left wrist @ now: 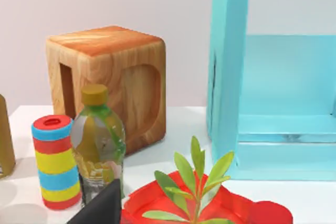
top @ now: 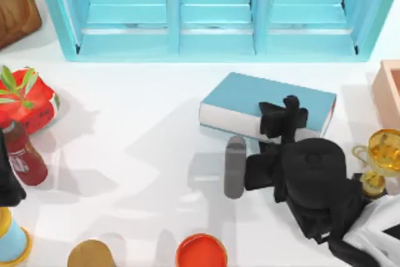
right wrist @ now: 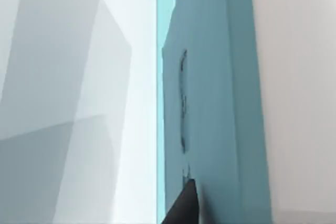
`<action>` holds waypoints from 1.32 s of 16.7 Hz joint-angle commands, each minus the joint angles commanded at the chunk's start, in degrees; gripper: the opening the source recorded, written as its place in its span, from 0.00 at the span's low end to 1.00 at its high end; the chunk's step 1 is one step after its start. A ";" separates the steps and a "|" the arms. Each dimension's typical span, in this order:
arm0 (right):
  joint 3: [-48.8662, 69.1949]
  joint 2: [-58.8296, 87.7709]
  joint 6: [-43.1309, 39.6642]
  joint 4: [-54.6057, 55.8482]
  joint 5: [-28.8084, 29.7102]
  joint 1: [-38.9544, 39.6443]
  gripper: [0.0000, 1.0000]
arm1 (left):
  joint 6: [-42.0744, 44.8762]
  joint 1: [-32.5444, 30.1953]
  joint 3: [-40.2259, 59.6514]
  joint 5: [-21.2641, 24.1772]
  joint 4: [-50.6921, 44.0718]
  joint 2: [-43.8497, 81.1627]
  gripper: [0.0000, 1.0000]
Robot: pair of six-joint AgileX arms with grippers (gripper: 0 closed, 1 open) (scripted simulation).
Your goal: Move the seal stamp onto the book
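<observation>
While the left arm is parked at the worktop's left edge, the right gripper (top: pixel 284 117) is held over the book (top: pixel 250 97).
Whether its fingers are apart cannot be told; the seal stamp cannot be made out.

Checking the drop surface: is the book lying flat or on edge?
Flat: the book shows its teal cover upward, white page edges along its side. The right pincer hangs over it.

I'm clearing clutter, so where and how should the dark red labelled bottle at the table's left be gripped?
Probably around its round body, coming from the table's middle: the dark red labelled bottle stands upright, with the red plant pot close behind it and open table on that side.
</observation>
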 joint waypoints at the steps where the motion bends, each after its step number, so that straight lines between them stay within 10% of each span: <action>1: 0.00 0.00 0.00 0.00 0.00 0.00 0.68 | 0.00 0.00 0.00 0.00 0.00 0.00 1.00; 6: 0.00 0.00 0.00 0.00 0.00 0.00 1.00 | 0.00 0.00 0.00 0.00 0.00 0.00 1.00; 16: -0.07 -0.65 0.44 -0.28 0.55 0.79 1.00 | 0.00 0.00 0.00 0.00 0.00 0.00 1.00; 22: -2.75 -10.79 7.00 -6.91 10.97 11.56 1.00 | 0.00 0.00 0.00 0.00 0.00 0.00 1.00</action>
